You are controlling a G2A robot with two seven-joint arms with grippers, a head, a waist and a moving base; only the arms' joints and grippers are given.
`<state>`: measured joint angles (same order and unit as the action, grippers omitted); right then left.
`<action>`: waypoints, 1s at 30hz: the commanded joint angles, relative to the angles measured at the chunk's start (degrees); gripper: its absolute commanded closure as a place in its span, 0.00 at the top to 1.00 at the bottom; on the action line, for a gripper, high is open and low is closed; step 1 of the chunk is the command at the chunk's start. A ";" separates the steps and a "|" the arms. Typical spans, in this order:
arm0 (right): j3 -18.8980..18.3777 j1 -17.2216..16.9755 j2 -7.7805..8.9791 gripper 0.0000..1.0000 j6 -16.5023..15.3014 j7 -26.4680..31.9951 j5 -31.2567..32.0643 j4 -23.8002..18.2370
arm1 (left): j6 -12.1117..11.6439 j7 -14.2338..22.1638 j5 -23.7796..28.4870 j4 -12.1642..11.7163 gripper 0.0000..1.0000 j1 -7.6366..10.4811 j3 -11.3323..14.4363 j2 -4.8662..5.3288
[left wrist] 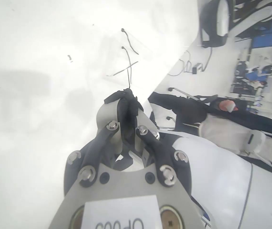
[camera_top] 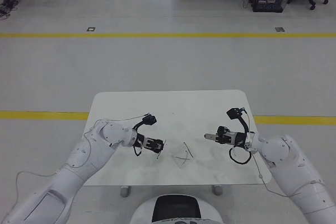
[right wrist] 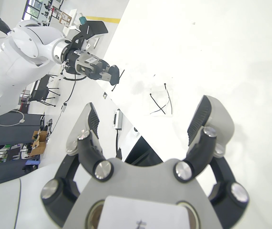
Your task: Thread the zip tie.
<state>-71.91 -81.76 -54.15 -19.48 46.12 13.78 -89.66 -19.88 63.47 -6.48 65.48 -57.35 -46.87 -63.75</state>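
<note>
My left claw (camera_top: 156,147) (left wrist: 126,96) (right wrist: 114,75) is pinched tight on a thin black zip tie (camera_top: 159,151) (left wrist: 128,80) (right wrist: 122,73). The tie sticks out past the pads on both sides, over the near left part of the white tabletop (camera_top: 173,106). My right claw (camera_top: 207,136) (right wrist: 149,106) hangs over the right part of the tabletop, pointing towards the left one with its fingers spread wide and nothing between them, while a few loose zip ties (camera_top: 183,155) (left wrist: 129,48) (right wrist: 160,107) lie crossed on the tabletop between the two claws.
</note>
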 commanded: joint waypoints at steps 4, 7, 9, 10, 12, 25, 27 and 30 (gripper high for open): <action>0.00 0.00 0.00 1.00 0.00 0.00 0.00 0.00 | 0.40 1.49 2.96 1.50 0.00 -0.61 -0.37 0.45; 0.00 0.00 0.00 1.00 0.00 0.00 0.00 0.00 | 0.40 1.49 2.96 1.50 0.00 -0.61 -0.37 0.45; 0.00 0.00 0.00 1.00 0.00 0.00 0.00 0.00 | 0.40 1.49 2.96 1.50 0.00 -0.61 -0.37 0.45; 0.00 0.00 0.00 1.00 0.00 0.00 0.00 0.00 | 0.40 1.49 2.96 1.50 0.00 -0.61 -0.37 0.45; 0.00 0.00 0.00 1.00 0.00 0.00 0.00 0.00 | 0.54 0.96 3.06 1.54 0.00 -0.88 -0.22 0.42; 0.00 0.00 0.00 1.00 0.00 0.00 0.00 0.00 | 0.40 8.24 30.17 -2.18 0.00 -1.22 -1.42 -0.96; 0.00 0.00 0.00 1.00 0.00 0.00 0.00 0.00 | 0.40 8.90 32.48 -3.88 0.00 -0.74 -1.32 -1.43; 0.00 0.00 0.00 1.00 0.00 0.00 0.00 0.00 | 0.40 9.60 34.51 -5.65 0.00 -0.25 -0.84 -2.16</action>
<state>-71.91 -81.76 -54.15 -19.48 46.12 13.78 -89.66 -19.48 72.80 27.64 60.37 -57.79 -47.89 -65.70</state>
